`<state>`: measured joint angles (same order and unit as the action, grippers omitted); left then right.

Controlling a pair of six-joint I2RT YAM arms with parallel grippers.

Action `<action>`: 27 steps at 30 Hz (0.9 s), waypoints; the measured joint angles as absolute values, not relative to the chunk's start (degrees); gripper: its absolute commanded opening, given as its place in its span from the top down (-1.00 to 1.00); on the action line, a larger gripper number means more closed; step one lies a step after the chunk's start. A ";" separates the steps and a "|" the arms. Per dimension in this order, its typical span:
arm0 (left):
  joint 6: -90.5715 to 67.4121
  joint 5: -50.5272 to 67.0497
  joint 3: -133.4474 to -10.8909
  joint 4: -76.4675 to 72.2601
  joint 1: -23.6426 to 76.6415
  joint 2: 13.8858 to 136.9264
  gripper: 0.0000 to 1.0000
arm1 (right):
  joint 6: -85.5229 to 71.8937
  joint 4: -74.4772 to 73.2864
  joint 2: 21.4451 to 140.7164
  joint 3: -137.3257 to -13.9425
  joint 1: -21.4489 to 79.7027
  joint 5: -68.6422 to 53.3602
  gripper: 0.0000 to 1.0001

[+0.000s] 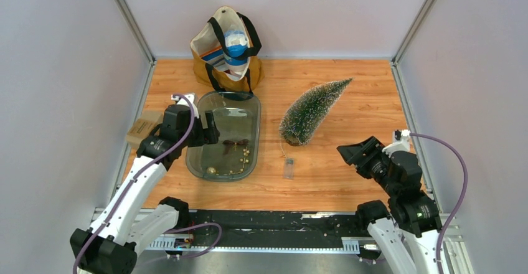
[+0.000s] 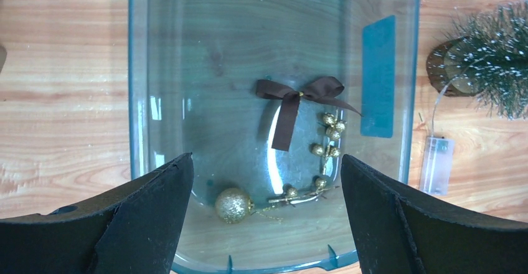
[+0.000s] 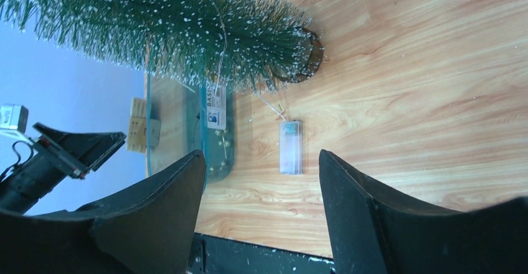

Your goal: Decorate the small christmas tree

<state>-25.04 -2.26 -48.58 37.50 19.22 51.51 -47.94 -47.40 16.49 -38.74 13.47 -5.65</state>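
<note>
Left hand [image 2: 266,159] hangs spread wide and holds nothing, directly above the near end of the clear oblong plastic tray [image 2: 134,68]. In the tray lie a dark brown ribbon bow [image 2: 299,96], a gold glitter ball [image 2: 232,205] and a sprig of small gold beads [image 2: 327,137]. The bow sits just beyond the fingertips, the ball close under them.

The small cone-shaped green christmas tree with white frosted tips [image 1: 311,113] stands upright on the wooden bench [image 1: 348,180], just right of the tray. From the left hand it lies to the right, past the tray wall. The right hand [image 1: 352,152], fingers apart and empty, is the nearer one and faces the tree's base.

A clear battery box [image 1: 287,169] on a thin wire rests near the base, between the right hand and the tray, and would likely snag a low sweep. A mustard tote bag [image 1: 227,50] stands behind the tray.
</note>
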 measured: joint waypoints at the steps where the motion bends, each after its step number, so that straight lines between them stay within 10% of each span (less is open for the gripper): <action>1: -24.97 -1.50 -48.25 37.43 18.04 51.46 -0.90 | -47.86 -47.97 16.51 -39.22 13.72 -5.87 -0.37; 13: -24.10 5.50 -46.41 37.08 11.22 52.16 -0.89 | -45.43 -49.76 24.91 -43.53 28.60 1.50 -0.38; 21: -23.33 4.97 -46.57 38.28 10.85 52.18 -0.89 | -44.38 -44.84 46.37 -53.67 78.28 34.85 -0.50; 27: -20.21 2.22 -48.90 41.23 10.59 52.49 -0.89 | -37.19 -37.41 65.91 -62.41 87.20 43.27 -0.54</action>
<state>-20.21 2.22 -48.90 41.23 10.59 52.49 -37.19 -37.41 65.91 -62.41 87.20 43.27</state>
